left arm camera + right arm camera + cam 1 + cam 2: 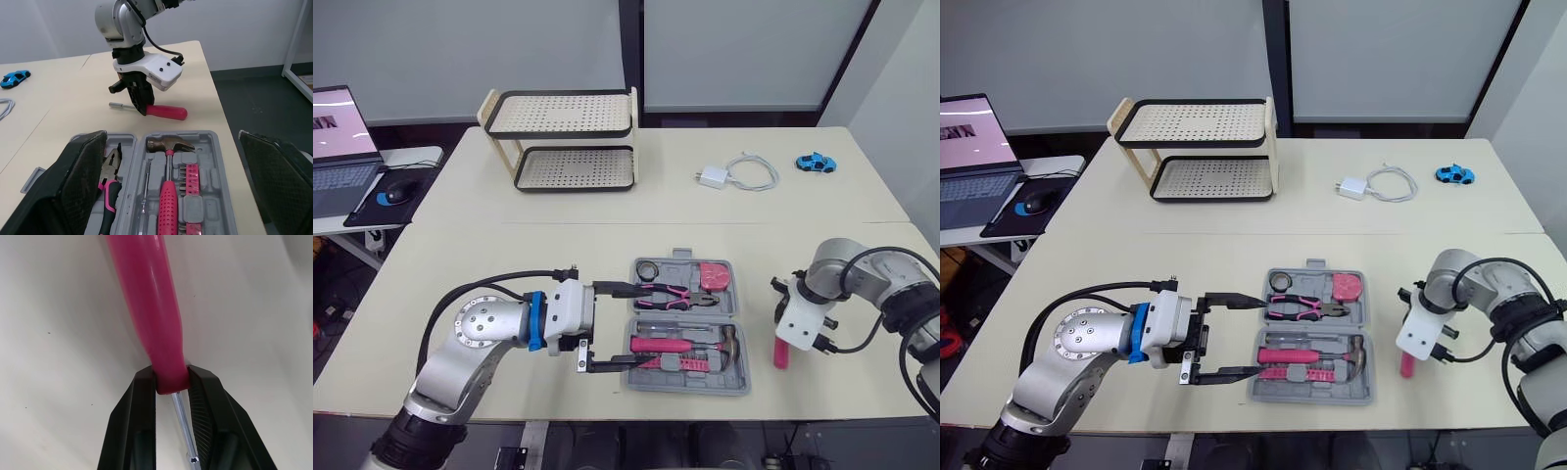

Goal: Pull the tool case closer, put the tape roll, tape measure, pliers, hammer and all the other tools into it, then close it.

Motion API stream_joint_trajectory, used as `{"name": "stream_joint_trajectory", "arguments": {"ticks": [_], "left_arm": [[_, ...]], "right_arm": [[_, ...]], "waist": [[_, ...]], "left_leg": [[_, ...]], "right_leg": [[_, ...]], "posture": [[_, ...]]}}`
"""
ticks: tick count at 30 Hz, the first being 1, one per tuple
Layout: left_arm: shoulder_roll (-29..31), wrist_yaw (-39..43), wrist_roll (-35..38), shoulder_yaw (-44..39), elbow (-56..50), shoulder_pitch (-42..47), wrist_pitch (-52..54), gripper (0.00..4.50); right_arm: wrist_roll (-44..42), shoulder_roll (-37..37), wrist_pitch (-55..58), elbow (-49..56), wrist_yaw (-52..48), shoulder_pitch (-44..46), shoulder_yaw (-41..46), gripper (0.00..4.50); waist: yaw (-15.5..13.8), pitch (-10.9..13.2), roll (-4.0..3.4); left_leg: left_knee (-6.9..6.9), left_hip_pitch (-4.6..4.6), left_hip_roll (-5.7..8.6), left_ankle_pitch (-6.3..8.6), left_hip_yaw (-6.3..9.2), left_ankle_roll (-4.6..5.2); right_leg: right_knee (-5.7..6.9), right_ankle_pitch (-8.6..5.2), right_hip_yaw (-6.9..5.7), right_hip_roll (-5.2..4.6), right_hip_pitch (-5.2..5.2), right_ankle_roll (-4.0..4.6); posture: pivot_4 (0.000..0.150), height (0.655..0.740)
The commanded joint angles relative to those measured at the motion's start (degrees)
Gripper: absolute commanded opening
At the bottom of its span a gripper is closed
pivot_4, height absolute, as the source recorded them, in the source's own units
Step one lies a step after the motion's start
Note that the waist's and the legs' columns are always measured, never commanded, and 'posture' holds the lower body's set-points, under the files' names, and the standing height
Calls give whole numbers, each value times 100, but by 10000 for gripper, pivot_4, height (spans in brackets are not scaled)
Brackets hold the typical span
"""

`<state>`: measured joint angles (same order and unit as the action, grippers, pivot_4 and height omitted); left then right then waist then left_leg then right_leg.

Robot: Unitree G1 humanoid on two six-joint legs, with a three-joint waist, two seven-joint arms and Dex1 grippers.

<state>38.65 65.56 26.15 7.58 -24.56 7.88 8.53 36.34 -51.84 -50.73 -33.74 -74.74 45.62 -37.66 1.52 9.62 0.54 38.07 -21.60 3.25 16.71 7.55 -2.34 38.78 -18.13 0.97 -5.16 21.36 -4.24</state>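
right tool (pixel 172 378) tight on pink screwdriver (pixel 146 298), left tool (pixel 641 326) wide apart at open tool case (pixel 685 388) edge

No word, brand, number or sign can be read anywhere. The laptop (pixel 337 137) on the side desk beyond the bench's far left corner shows a band of dark letters (pixel 325 123) on its pink screen, too small to make out. The tool case (pixel 685 305) near the bench's front edge carries no lettering that can be read.
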Motion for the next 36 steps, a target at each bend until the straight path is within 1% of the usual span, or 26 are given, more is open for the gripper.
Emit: {"name": "stream_joint_trajectory", "arguments": {"ticks": [1,5,7,9,10,13,15,17,19,22,27,32,36], "left_arm": [[-33,-19,-32,26,-100,-8,-90,45000],[-53,6,-47,38,-38,12,-140,45000],[-77,29,-51,54,21,48,-175,45000],[-115,61,-54,86,78,91,-221,45000],[-126,74,-53,97,96,103,-238,45000],[-146,132,-44,132,163,163,-297,45000],[-149,181,-43,145,210,197,-317,45000],[-141,258,-52,164,270,234,-346,45000],[-133,327,-56,184,331,269,-380,45000],[-151,432,-54,220,390,336,-407,45000],[-198,525,-36,270,394,450,-392,45000],[-235,521,-37,300,315,481,-329,45000],[-256,488,-10,318,294,499,-282,45000]], "right_arm": [[-509,-419,356,467,-358,-275,274,6126],[-1548,-1066,1984,2065,-971,-1069,1000,6126],[-2094,-1487,3158,3014,-1145,-1755,1533,6126],[-2661,-1836,4603,3966,-1146,-2639,2244,6126],[-2849,-1943,5140,4321,-1122,-2970,2507,6126],[-3449,-1846,7666,5436,-807,-4064,3685,6126],[-3745,-1719,8978,5890,-611,-4578,4286,6126],[-4107,-1392,10454,6269,-291,-4748,4682,6126],[-4378,-1038,11728,6486,94,-4672,4885,6126],[-4587,-534,13104,6500,751,-4333,5008,6126],[-4530,294,14210,6201,1958,-3731,5137,6126],[-4556,1088,14323,5685,3009,-3450,5323,6126],[-4559,1428,14323,5474,3600,-3325,5266,6126]], "waist": [[-5,0,0],[0,3,-5],[-1,2,-10],[-11,1,-11],[-21,1,-10],[-18,0,-10],[-21,0,-11],[-23,0,-8],[-19,0,-8],[-19,0,-6],[-22,0,-7],[-15,-1,-7],[-3,-1,-8]], "left_leg": [[0,-2,1,0,0,0],[0,-11,2,0,-1,0],[0,-9,-2,0,1,1],[0,-9,-2,1,3,3],[0,-12,-2,2,5,4],[1,-9,-2,12,3,22],[4,-8,-1,14,2,25],[5,-8,0,14,3,25],[6,-6,-1,14,3,26],[5,-6,1,15,6,26],[4,-10,5,14,6,26],[2,-11,6,11,5,19],[1,-12,6,10,4,19]], "right_leg": [[0,0,0,0,1,0],[0,0,1,-2,8,0],[3,0,0,-1,7,0],[5,0,-1,-1,5,0],[5,0,-2,-1,5,0],[5,0,0,0,3,0],[7,0,1,0,3,0],[8,0,0,0,0,0],[9,0,0,1,-1,0],[9,0,-2,1,-2,0],[7,0,-2,-2,2,0],[7,0,1,-2,6,0],[7,0,1,-3,7,0]], "posture": [[1500,7400],[1500,7400],[1500,7400],[1500,7400],[1500,7400],[1500,7400],[1500,7400],[1500,7400],[1500,7400],[1500,7400],[1500,7400],[1500,7400],[1500,7400]]}}
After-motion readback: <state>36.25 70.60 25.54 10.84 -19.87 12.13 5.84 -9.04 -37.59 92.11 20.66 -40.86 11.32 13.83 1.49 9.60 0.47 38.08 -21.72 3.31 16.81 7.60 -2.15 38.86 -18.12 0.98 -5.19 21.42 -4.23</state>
